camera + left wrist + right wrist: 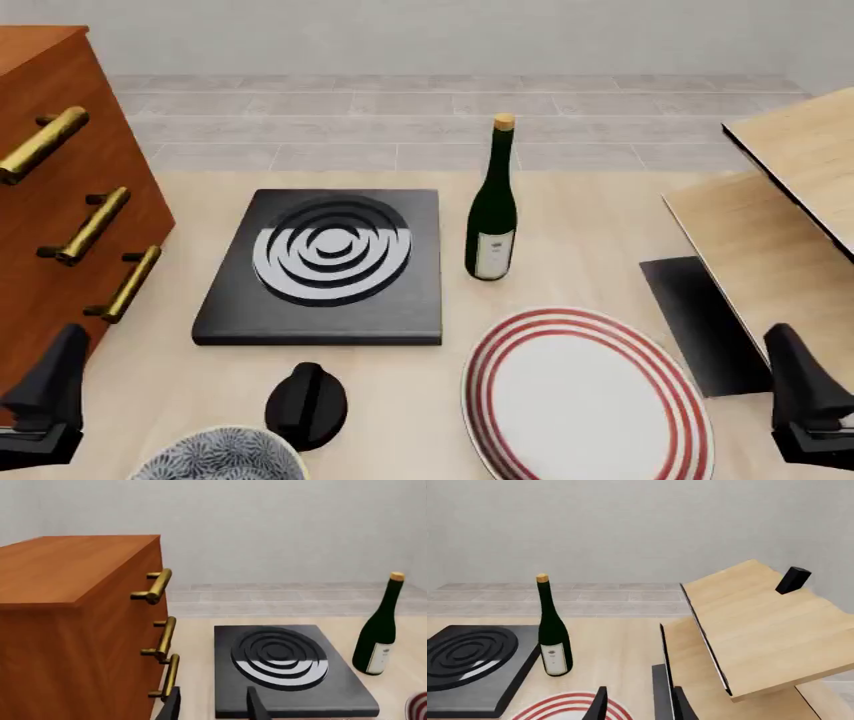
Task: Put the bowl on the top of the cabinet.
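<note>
At the near edge: bowl (218, 455), left of plate (587, 394).
Far left: cabinet (54, 200).
Left gripper (212, 705): narrowly parted, empty.
Right gripper (639, 704): narrowly parted, empty.

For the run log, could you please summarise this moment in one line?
bowl: on table, near edge | cabinet: top bare | left gripper: empty | right gripper: empty

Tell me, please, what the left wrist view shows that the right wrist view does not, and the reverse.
Only the left wrist view shows the cabinet with its brass handles. Only the right wrist view shows the pale wood panels and a small black block on the upper one. Both show the green bottle, the black hob with its ringed burner, an edge of the red-ringed plate and the light table. Neither shows the bowl.
</note>
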